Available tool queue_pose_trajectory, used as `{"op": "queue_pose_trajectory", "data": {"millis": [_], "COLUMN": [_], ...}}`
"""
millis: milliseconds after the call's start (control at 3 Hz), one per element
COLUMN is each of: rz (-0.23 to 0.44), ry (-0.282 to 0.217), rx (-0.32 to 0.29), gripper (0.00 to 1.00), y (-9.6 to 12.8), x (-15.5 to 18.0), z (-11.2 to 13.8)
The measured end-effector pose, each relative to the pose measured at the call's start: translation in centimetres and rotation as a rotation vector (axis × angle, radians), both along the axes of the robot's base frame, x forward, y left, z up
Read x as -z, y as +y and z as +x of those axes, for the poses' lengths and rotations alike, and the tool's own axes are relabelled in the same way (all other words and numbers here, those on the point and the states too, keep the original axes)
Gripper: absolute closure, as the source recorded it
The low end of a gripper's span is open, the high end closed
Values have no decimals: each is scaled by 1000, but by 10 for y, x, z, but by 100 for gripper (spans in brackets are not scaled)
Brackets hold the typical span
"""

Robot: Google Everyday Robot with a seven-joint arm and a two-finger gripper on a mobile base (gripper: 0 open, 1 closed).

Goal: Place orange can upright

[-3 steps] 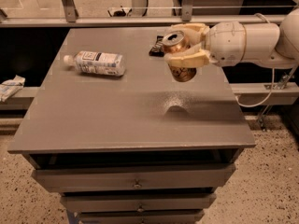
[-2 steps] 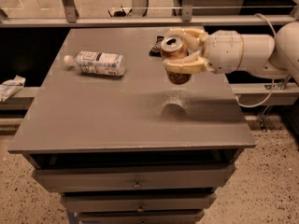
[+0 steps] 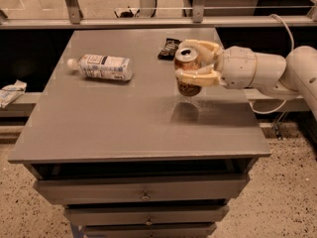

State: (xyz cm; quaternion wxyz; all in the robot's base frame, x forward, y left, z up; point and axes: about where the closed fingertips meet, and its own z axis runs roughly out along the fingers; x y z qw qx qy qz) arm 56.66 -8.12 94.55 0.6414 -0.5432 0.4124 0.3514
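Counter [image 3: 99, 128]: we see a grey top over a stack of drawers [image 3: 143, 187]. It has not moved since the earlier frames.
Arm [image 3: 257, 71]: white, reaching in from the right edge over the right half of the counter. It now sits lower than it did a second ago.
Bottle [image 3: 101, 66]: clear plastic with a white label, lying on its side at the rear left of the counter, cap to the left. Its position is unchanged.
End effector [image 3: 181, 61]: its cream fingers [image 3: 195, 76] are clamped on the orange can, one behind it and one in front. It is over the right centre of the counter.
Orange can [image 3: 186, 63]: held in the end effector with its silver top and pull tab facing up, close to upright. We see it lower than before, with its base near the counter and a dark reflection directly beneath. The base does not touch yet.
Dark packet [image 3: 168, 47]: flat on the counter behind the can, unchanged.
White wrapper [image 3: 10, 92]: on the ledge left of the counter, unchanged.
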Motion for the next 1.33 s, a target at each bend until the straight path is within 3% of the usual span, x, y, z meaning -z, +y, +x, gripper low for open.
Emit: {"op": "queue_pose_trajectory", "data": {"millis": [333, 1000, 1333], "rz": [19, 23, 12], "ry": [37, 70, 77], "rx": [6, -4, -3], "gripper": [98, 54, 23], "y": [-4, -10, -19], "x": [12, 31, 39], "z": [7, 14, 10]}}
